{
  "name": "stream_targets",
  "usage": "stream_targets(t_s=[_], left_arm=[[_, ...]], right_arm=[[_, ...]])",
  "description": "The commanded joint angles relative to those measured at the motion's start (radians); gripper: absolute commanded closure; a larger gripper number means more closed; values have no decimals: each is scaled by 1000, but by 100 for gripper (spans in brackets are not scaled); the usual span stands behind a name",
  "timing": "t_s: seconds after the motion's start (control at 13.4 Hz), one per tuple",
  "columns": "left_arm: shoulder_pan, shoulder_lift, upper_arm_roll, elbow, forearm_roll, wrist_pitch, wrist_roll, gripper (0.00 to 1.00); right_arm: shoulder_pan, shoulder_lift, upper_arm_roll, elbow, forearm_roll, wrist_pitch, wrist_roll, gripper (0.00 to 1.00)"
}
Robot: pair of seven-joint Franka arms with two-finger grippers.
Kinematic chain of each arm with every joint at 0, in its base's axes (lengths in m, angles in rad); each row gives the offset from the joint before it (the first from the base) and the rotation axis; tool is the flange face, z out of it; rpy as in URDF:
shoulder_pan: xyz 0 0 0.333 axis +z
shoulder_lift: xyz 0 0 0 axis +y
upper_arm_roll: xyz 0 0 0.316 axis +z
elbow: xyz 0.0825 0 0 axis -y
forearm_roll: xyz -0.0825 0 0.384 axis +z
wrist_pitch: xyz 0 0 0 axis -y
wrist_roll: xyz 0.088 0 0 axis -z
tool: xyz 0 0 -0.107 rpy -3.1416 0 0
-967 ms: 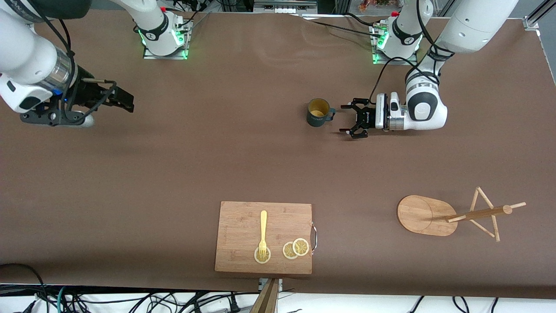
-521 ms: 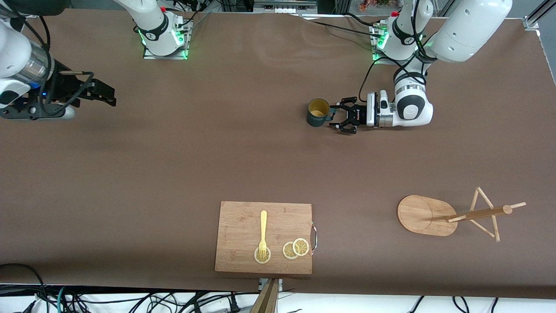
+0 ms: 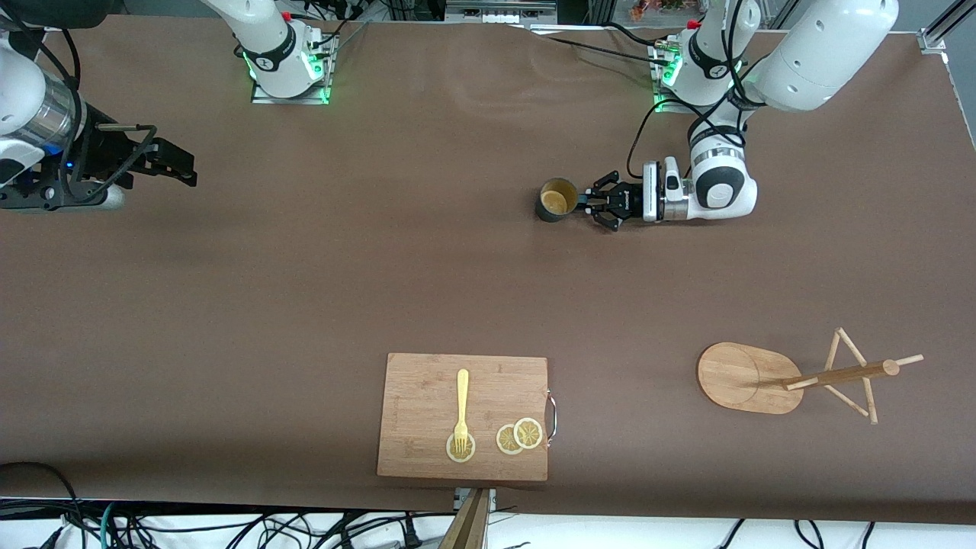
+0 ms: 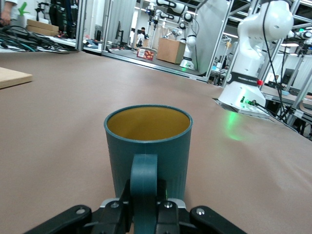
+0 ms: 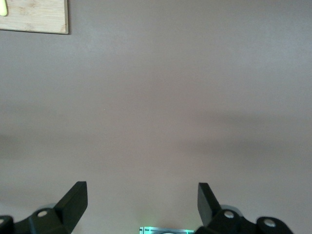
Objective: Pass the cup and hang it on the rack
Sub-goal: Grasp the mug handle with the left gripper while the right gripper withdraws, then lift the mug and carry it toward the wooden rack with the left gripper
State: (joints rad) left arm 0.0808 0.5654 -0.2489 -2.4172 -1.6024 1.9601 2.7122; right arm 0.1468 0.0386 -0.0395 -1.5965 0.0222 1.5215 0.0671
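The cup stands upright on the table, well apart from the rack and farther from the front camera than it. The cup's teal handle points toward the left arm's end of the table.

The left tool lies level, low over the table, just beside the cup. Its fingers are clenched on the cup's handle; in the left wrist view the handle sits pinched between the two finger pads, with the mustard-yellow inside of the cup visible above.

The rack stands near the left arm's end of the table. Its oval base rests flat, and its pole and slanted pegs carry nothing.

The cutting board lies beside the rack, toward the right arm's end of the table. It carries a yellow fork and lemon slices.

The right tool waits far from the rack, over the right arm's end of the table. Its fingers are released, spread wide, and grasp nothing.
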Motion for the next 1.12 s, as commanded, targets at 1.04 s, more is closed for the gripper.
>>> stream_targets(t_s=[1.04], left_arm=[[488,-68,8,516,542,-332,-1262,100]], right_arm=[[-23,-13,-5,40,-27,-26,-10,0]])
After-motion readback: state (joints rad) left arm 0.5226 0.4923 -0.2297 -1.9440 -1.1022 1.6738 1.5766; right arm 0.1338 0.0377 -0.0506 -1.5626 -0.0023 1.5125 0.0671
